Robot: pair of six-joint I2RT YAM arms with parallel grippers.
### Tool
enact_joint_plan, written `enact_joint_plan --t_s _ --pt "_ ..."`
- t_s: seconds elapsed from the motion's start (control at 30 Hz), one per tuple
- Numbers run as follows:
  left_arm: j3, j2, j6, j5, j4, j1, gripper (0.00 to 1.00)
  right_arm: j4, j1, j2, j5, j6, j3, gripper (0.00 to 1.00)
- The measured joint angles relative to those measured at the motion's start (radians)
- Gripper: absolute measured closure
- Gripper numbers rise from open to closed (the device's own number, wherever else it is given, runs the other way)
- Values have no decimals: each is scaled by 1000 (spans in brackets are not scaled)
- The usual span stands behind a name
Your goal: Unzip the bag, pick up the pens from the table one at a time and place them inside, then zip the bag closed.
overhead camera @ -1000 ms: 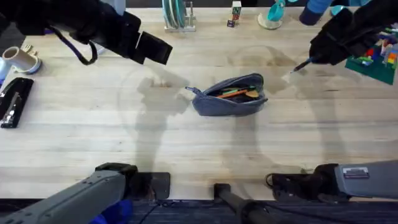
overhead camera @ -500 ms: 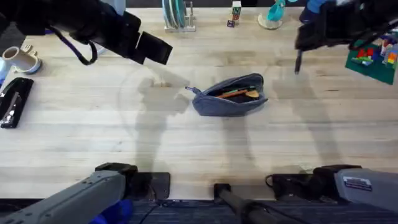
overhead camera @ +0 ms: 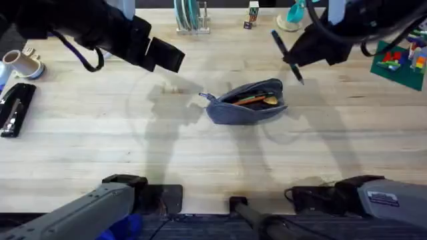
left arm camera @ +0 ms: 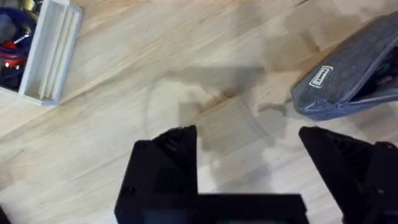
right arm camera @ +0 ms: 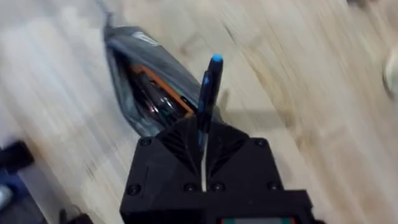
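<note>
The grey-blue bag (overhead camera: 247, 101) lies unzipped at the middle of the table (overhead camera: 200, 153), with an orange pen (overhead camera: 252, 100) showing in its opening. My right gripper (overhead camera: 300, 59) hovers above and to the bag's right, shut on a dark pen (overhead camera: 287, 56) that slants across it. In the right wrist view that dark pen (right arm camera: 208, 93) stands up between the closed fingers, with the open bag (right arm camera: 146, 87) and the orange pen (right arm camera: 158, 93) beyond. My left gripper (overhead camera: 163, 53) hangs open to the bag's upper left. The bag's end (left arm camera: 354, 68) shows past the left fingers (left arm camera: 165, 168).
A black stapler (overhead camera: 15, 110) and a beige cup on a saucer lie at the table's left edge. A green brick plate (overhead camera: 400, 63) sits at the far right. A disc rack (overhead camera: 190, 17) and small items stand along the back. A white tray (left arm camera: 50, 50) lies nearby.
My right gripper has lifted the dark pen off the table at the far right and carried it left towards the bag. The left arm has stayed still.
</note>
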Motion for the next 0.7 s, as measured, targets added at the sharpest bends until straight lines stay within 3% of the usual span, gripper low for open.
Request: enact_joint_plan --t_s 0.03,0.17,0.37,0.47,0.7 --pt "0 0 0 0 -15 0 8 -26 10 0 -60 -114 0 968" --pt "0 0 0 0 -19 0 8 -72 15 0 -145 -252 0 968" --pt "0 0 0 0 -19 0 7 -180 15 0 -206 -432 0 968" --pt "0 0 0 0 -19 0 7 -258 15 7 -230 -617 0 968" --pt "0 0 0 0 -19 0 8 -201 15 141 -260 -743 1 968"
